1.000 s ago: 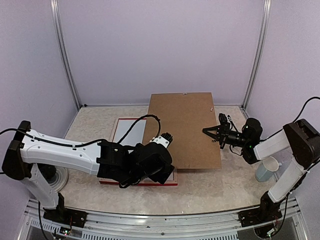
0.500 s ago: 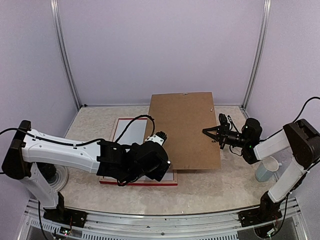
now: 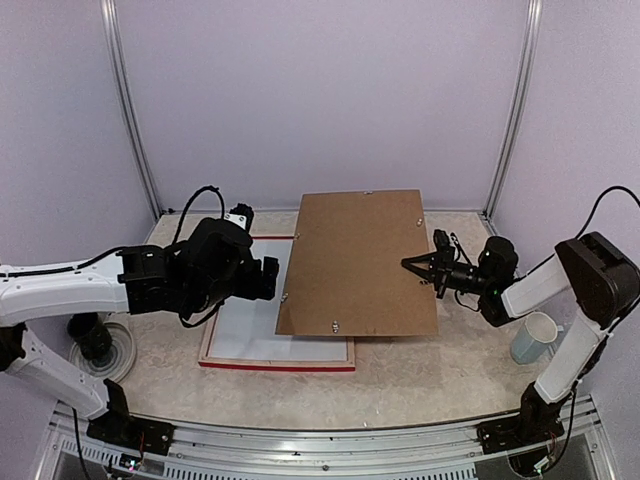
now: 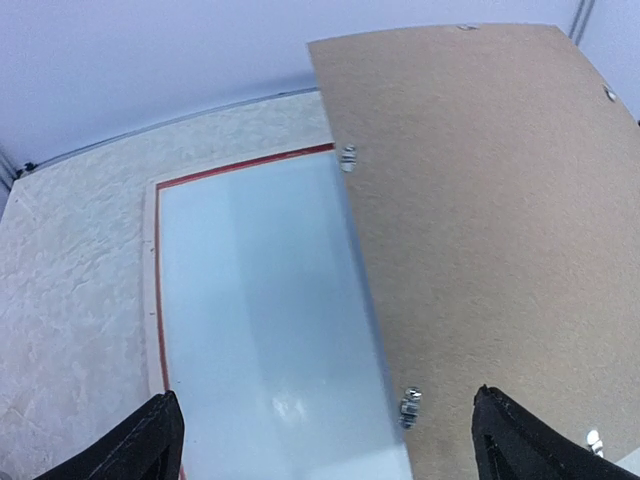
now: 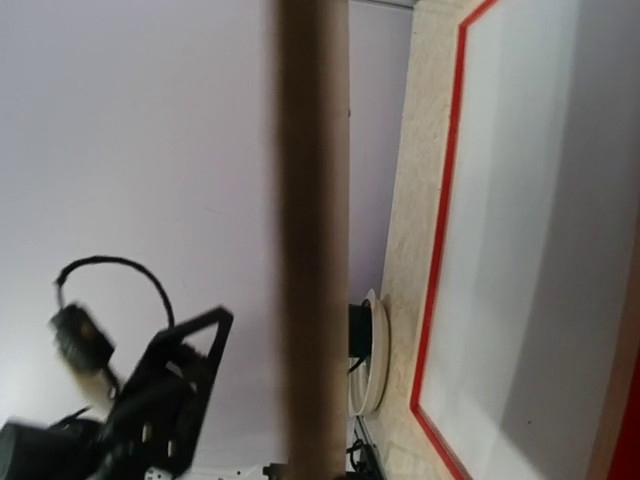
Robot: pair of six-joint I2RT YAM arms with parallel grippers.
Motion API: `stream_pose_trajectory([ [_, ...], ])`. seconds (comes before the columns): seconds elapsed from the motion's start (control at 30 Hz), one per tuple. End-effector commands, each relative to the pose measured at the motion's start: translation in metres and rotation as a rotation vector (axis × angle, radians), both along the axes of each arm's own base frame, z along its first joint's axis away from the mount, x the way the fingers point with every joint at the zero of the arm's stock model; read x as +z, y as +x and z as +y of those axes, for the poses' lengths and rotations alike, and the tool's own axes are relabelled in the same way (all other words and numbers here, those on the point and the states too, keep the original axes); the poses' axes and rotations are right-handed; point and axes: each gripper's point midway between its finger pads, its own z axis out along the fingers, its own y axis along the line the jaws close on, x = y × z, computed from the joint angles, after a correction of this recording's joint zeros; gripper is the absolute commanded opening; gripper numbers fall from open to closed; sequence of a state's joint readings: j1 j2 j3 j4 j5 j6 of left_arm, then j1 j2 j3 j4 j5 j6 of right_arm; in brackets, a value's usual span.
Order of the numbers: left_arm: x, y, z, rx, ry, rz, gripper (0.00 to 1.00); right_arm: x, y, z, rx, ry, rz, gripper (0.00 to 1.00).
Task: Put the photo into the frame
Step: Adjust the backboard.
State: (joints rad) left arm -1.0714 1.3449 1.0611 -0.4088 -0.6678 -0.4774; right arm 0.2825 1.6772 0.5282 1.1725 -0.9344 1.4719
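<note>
Left tool (image 4: pixel 325 420) withdrawn, spread, right tool (image 3: pixel 418 265) pinching backing board (image 3: pixel 355 265), frame (image 3: pixel 270 366) half hidden

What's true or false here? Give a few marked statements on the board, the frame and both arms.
1. The right fingers pinch the right edge of the brown backing board. True.
2. The left fingers are shut on the frame. False: they are spread wide above it and hold nothing.
3. The backing board lies flat inside the frame. False: it is held up off the table, over the frame's right part only.
4. A white cup stands on the table beside the right arm. True.
5. The photo sits in the frame. False: no photo is in view, and the exposed part of the frame's opening is plain and pale.
</note>
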Motion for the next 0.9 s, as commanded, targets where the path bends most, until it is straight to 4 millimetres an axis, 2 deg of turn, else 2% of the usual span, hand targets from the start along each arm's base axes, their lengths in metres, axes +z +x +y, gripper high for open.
stream_pose_trajectory([
  [0.0, -0.011, 0.023, 0.046, 0.106, -0.119, 0.044, 0.99, 0.02, 0.004, 0.012, 0.031, 0.044, -0.107, 0.0],
  [0.07, -0.017, 0.035, 0.07, 0.166, -0.168, 0.056, 0.99, 0.015, 0.009, 0.018, 0.04, 0.044, -0.096, 0.0],
  [0.2, -0.03, 0.052, 0.104, 0.252, -0.207, 0.056, 0.99, 0.003, 0.017, 0.032, 0.066, 0.05, -0.071, 0.0],
  [0.47, -0.062, 0.084, 0.146, 0.362, -0.343, 0.112, 0.99, -0.018, 0.03, 0.064, 0.106, 0.067, -0.032, 0.0],
  [0.6, -0.086, 0.096, 0.156, 0.408, -0.377, 0.14, 0.99, -0.032, 0.035, 0.079, 0.115, 0.054, -0.009, 0.0],
  [0.7, -0.096, 0.109, 0.157, 0.408, -0.434, 0.147, 0.99, -0.039, 0.04, 0.089, 0.119, 0.041, 0.001, 0.0],
  [0.87, -0.126, 0.124, 0.157, 0.4, -0.466, 0.187, 0.99, -0.048, 0.045, 0.101, 0.123, 0.022, 0.013, 0.0],
])
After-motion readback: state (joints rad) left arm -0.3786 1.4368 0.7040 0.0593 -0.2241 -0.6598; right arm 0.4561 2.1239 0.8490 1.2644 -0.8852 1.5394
